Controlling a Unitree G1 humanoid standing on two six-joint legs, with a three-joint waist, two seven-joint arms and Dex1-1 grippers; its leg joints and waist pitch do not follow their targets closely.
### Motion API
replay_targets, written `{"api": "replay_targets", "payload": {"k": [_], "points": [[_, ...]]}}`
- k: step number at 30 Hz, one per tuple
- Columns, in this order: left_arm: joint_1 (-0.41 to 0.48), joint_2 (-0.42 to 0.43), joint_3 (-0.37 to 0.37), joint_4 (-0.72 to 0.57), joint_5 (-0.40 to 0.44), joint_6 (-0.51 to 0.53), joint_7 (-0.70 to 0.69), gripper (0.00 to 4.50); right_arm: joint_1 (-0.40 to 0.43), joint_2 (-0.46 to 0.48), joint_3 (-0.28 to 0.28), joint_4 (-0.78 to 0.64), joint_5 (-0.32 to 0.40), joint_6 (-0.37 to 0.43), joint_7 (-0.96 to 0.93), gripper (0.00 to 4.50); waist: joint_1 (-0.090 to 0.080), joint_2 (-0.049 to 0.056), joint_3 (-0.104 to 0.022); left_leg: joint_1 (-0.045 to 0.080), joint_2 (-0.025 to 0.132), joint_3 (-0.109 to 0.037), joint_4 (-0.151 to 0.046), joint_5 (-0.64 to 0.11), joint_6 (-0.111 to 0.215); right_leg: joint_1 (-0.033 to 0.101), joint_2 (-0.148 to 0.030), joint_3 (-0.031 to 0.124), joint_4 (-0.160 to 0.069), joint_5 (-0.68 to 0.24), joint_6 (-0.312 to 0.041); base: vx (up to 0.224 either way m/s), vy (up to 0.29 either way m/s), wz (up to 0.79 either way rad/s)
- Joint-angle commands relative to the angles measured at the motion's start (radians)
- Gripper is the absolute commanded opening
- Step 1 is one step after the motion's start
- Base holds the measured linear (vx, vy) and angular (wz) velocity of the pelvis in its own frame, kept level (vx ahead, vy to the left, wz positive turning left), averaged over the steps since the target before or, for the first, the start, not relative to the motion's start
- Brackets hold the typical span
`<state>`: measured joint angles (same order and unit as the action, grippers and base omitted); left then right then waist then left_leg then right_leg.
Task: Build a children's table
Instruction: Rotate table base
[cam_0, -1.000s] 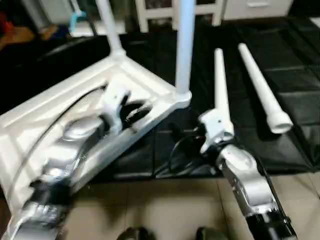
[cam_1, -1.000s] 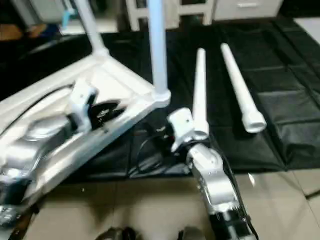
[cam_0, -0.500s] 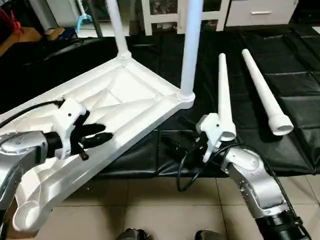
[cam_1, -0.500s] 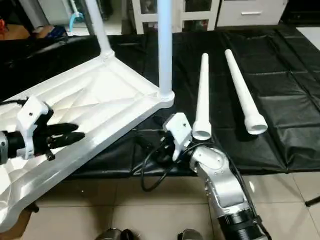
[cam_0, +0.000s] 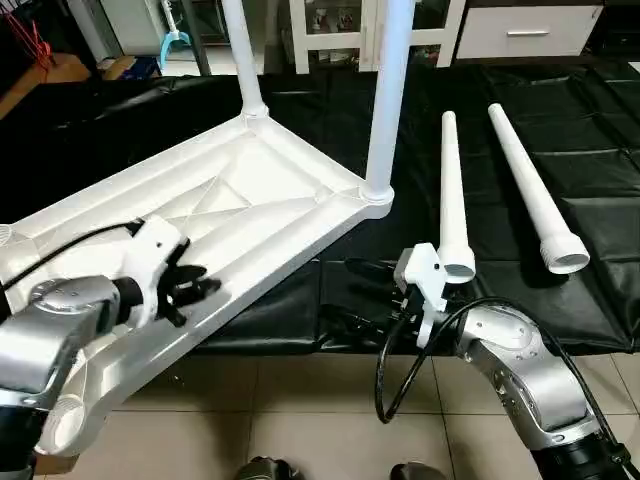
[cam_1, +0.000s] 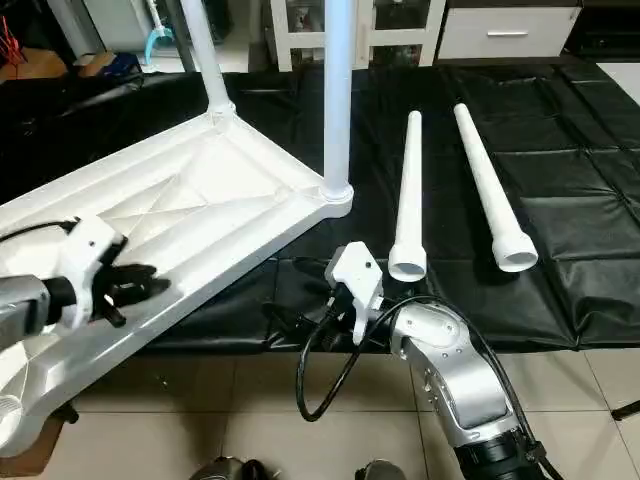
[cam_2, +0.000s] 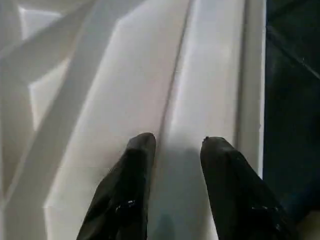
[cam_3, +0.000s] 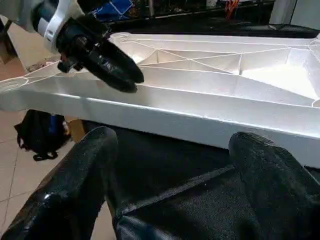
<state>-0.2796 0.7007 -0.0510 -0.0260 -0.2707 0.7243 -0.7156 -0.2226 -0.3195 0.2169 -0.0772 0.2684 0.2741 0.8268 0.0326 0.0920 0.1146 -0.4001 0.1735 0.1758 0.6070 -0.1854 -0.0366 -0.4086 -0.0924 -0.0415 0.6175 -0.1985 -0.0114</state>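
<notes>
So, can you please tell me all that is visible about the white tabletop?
The white tabletop looks like moulded plastic and lies upside down, ribbed underside up, partly on the black mat. Two white legs stand in its far corner sockets; a near socket is empty. The left claw hovers at its near rail, apparently without gripping it.

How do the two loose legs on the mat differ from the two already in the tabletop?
The loose legs lie flat on the black mat, wide ends toward the robot; the fitted legs stand upright in the tabletop's far corner sockets. All are white tapered tubes.
</notes>
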Motion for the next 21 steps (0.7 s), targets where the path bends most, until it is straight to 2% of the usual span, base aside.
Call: {"api": "replay_targets", "payload": {"k": [1, 4, 7, 21], "points": [[-0.006, 0.003, -0.011, 0.018, 0.020, -0.011, -0.003, 1.77, -0.001, -0.002, 0.001, -0.021, 0.010, 0.011, 0.007, 3.90, 0.000, 0.003, -0.084, 0.029, 0.037, -0.016, -0.071, -0.121, 0.073, 0.046, -0.038, 0.028, -0.053, -0.025, -0.255, 0.000, 0.000, 0.00], [-0.029, -0.011, -0.032, 0.077, 0.055, -0.055, 0.024, 1.77, -0.001, -0.003, 0.005, -0.032, 0.013, 0.019, 0.007, 3.90, 0.001, 0.004, -0.085, 0.027, 0.036, -0.017, -0.069, -0.108, 0.078, 0.047, -0.038, 0.028, -0.052, -0.009, -0.255, 0.000, 0.000, 0.00], [-0.044, -0.025, -0.029, 0.102, 0.069, -0.066, 0.045, 1.42, 0.001, -0.005, 0.010, -0.038, 0.017, 0.023, 0.008, 3.90, 0.002, 0.004, -0.087, 0.028, 0.037, -0.018, -0.069, -0.110, 0.077, 0.048, -0.039, 0.027, -0.051, -0.003, -0.257, 0.000, 0.000, 0.00], [-0.061, -0.043, -0.054, 0.139, 0.088, -0.094, 0.029, 0.48, 0.009, -0.017, 0.011, -0.051, 0.019, 0.031, 0.019, 3.90, 0.001, 0.004, -0.086, 0.027, 0.038, -0.019, -0.071, -0.130, 0.070, 0.048, -0.040, 0.028, -0.053, -0.025, -0.256, 0.000, 0.000, 0.00]]}}
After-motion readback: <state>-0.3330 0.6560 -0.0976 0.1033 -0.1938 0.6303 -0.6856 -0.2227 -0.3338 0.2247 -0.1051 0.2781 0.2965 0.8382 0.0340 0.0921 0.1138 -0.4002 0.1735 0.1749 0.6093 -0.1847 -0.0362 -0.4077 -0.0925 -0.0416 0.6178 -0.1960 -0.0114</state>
